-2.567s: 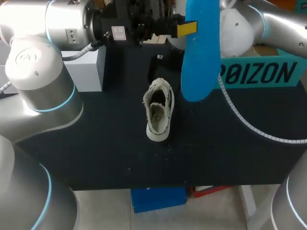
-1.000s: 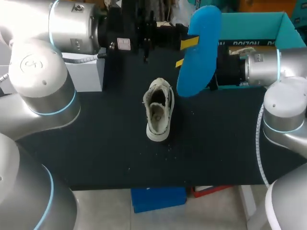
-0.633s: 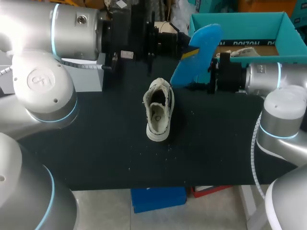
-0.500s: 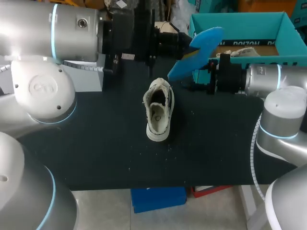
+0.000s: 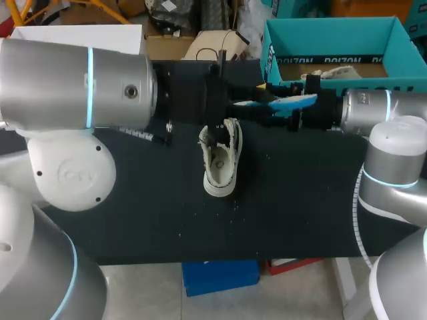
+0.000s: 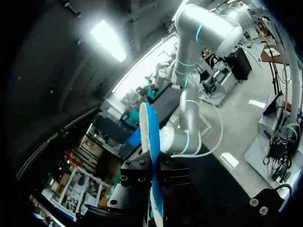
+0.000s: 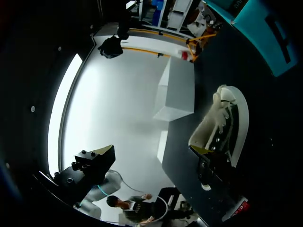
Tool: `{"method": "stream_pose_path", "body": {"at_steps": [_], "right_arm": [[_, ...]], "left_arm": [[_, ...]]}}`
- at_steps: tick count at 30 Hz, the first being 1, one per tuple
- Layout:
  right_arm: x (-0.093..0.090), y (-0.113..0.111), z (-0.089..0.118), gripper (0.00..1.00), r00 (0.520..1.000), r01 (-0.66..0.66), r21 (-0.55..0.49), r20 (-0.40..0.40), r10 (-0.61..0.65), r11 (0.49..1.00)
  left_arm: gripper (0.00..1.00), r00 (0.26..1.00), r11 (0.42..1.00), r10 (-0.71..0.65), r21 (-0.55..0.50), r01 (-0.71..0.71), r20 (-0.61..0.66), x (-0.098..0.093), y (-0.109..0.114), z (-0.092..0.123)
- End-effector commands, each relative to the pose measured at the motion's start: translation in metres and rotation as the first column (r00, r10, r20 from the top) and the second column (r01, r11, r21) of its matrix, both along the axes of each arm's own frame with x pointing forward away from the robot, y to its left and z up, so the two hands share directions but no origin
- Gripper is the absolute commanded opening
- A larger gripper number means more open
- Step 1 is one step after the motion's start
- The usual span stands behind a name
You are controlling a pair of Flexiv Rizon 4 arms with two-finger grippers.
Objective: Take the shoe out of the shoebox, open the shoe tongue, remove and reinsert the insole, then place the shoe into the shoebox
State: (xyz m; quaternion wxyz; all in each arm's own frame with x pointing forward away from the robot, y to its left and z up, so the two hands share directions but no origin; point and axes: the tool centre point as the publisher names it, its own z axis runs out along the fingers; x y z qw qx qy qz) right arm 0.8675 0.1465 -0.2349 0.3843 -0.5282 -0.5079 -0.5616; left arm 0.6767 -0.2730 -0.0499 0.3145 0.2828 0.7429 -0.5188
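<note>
Gripping the blue insole (image 6: 150, 142) edge-on between clamped fingers, the left gripper (image 6: 152, 187) hung above the black table (image 5: 133, 220) | white shoe (image 5: 220, 160) lay just beneath the insole | right gripper (image 7: 151, 151) stood wide open, shoe beside one finger | teal shoebox (image 5: 333, 30) behind it.

Edge-on blue insole (image 6: 150, 142), clamped between black fingers of left hand (image 6: 154, 187), right arm (image 6: 189, 137) beyond.
</note>
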Motion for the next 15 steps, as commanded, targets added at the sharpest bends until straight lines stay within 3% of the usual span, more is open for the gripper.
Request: {"method": "stream_pose_path", "body": {"at_steps": [1, 15], "right_arm": [[0.0, 0.0016, -0.0005, 1.0, 1.0, 0.003, 0.0, 0.0, -0.003, 1.0], [0.0, 0.0016, -0.0005, 1.0, 1.0, 0.003, 0.0, 0.0, -0.003, 1.0]], "left_arm": [[0.0, 0.99, 0.981, -0.117, -0.144, 0.127, 0.077, -0.0191, 0.0105, -0.0443], [0.0, 0.988, 0.978, -0.135, -0.152, 0.146, 0.08, -0.0216, 0.0086, -0.0498]]}}
